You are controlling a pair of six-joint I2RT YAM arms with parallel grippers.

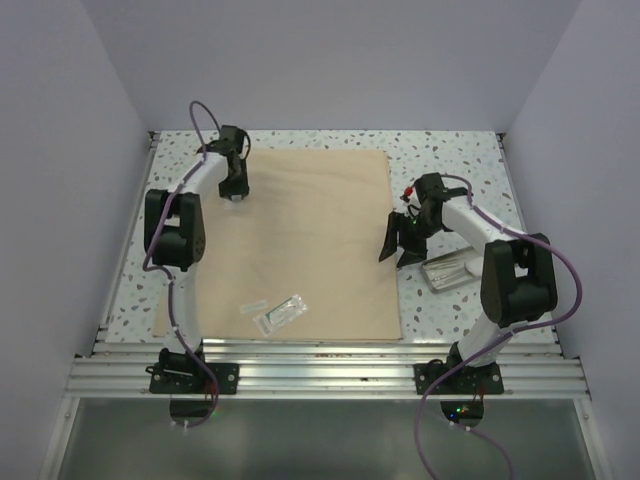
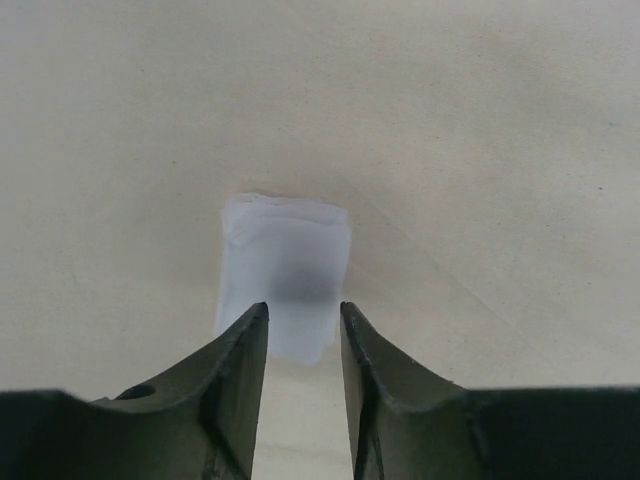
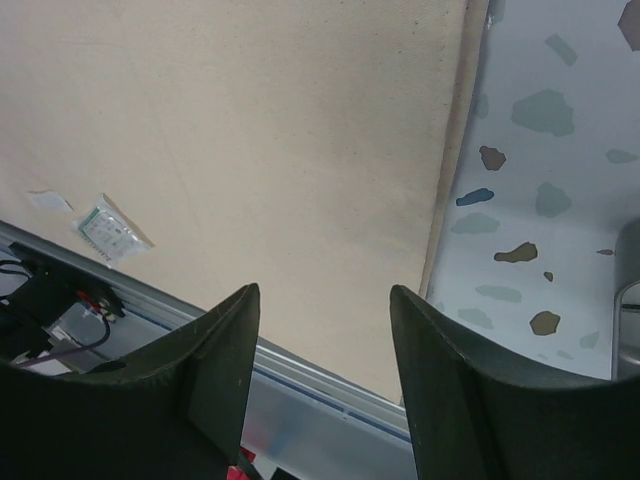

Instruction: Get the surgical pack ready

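The left fingers have only a small gap between them. They point down at a little white piece that lies flat on the surgical pack. The piece is wider than the gap, and its near end sits right at the finger tips. I cannot tell if the tips touch it. If they do, the piece could stick to a finger and come up when the arm lifts. Then it would drop in the wrong spot. The fingers are also very low over the cloth. If they slide sideways, they could push the cloth into a bump.

The right fingers are wide apart and hold nothing. They hang over the right edge of the pack, where the cloth meets the speckled surface. If they go down a bit too far to the right, they could close on bare surface and miss the cloth. A shiny tray sits just beside this arm, so a big swing could bump it.

The pack itself is spread out flat as one big tan sheet in the middle of the surface, not yet folded. A clear pouch and a small strip lie on it near the front edge. If either arm tugs the cloth hard, they could slide off.
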